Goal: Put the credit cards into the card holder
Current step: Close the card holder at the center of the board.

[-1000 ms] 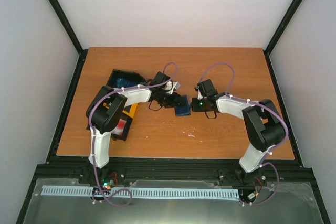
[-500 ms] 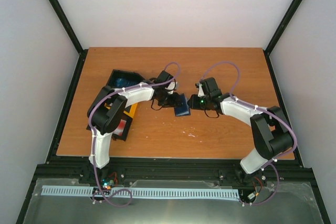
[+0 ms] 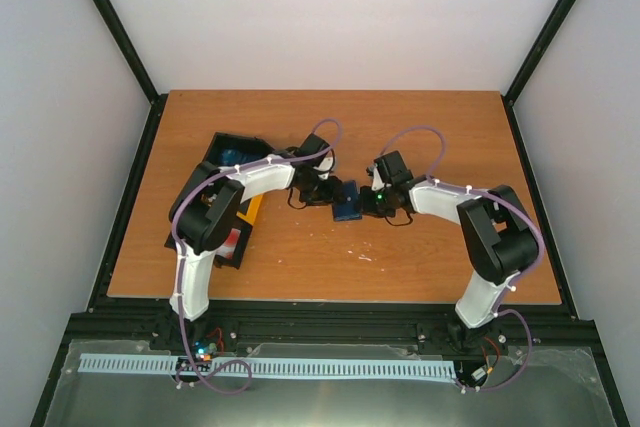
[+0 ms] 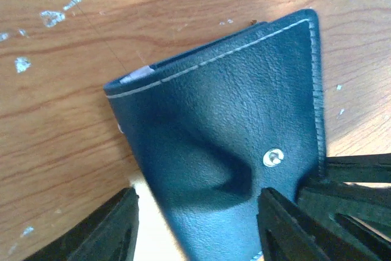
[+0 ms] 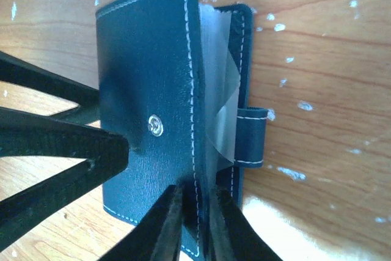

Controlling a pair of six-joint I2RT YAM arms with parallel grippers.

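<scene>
Since half a second ago, the right elbow (image 3: pixel 492 232) has swung back inward. From above, the card holder (image 3: pixel 347 204) lies mid-counter (image 3: pixel 440 127) between both arms, with white walls (image 3: pixel 330 17) around. At the left wrist, the left jaws stand wide, straddling it on white-flecked wood. At the right wrist, the right jaws narrowly pinch its cover edge.

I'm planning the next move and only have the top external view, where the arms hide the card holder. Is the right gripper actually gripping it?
Observer: Yes, the right gripper pinches one edge of the card holder, on its top cover.
Operator: Is it open at all?
Observer: Slightly. Clear plastic sleeves show between the covers.
Operator: And the other arm?
Observer: The left gripper straddles one end of the card holder, jaws apart, with a gap beside one finger.
</scene>
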